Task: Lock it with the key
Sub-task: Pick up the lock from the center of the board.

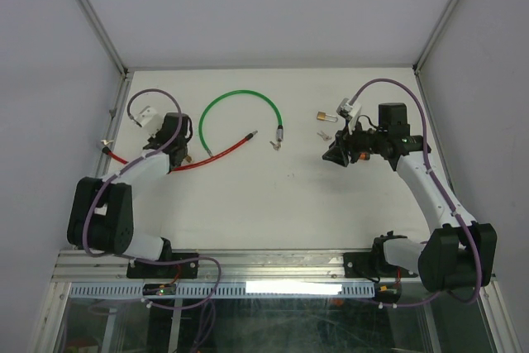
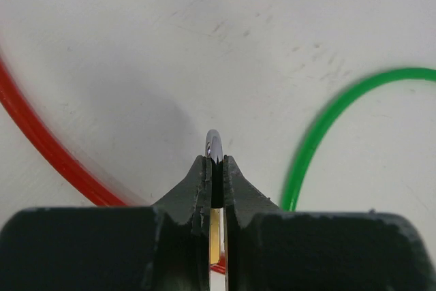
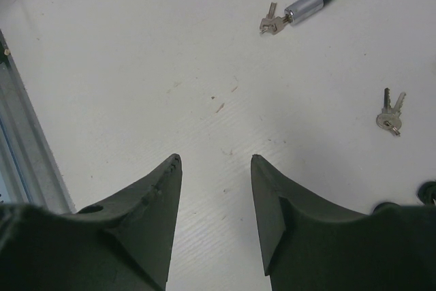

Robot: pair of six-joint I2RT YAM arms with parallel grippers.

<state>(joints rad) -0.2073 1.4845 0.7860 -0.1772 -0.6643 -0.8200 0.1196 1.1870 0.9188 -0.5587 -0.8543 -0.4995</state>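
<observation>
My left gripper (image 1: 180, 153) is shut on a small brass padlock (image 2: 214, 146), seen edge-on, whose silver shackle pokes out past the black fingertips (image 2: 198, 180). It hangs just over the table beside the red cable lock (image 1: 198, 163), which shows as a blurred red arc (image 2: 41, 142) in the left wrist view. The green cable lock (image 1: 235, 98) lies to its right, its silver lock head (image 3: 304, 6) with keys (image 3: 270, 24) stuck in it. My right gripper (image 3: 215, 160) stands open over bare table with nothing between its fingers. A loose key pair (image 3: 390, 115) lies just beyond it.
A small brass padlock (image 1: 322, 116) lies at the back right, just beyond the right gripper. A white camera housing sits on the left arm. Aluminium frame posts and white walls close in the table on both sides.
</observation>
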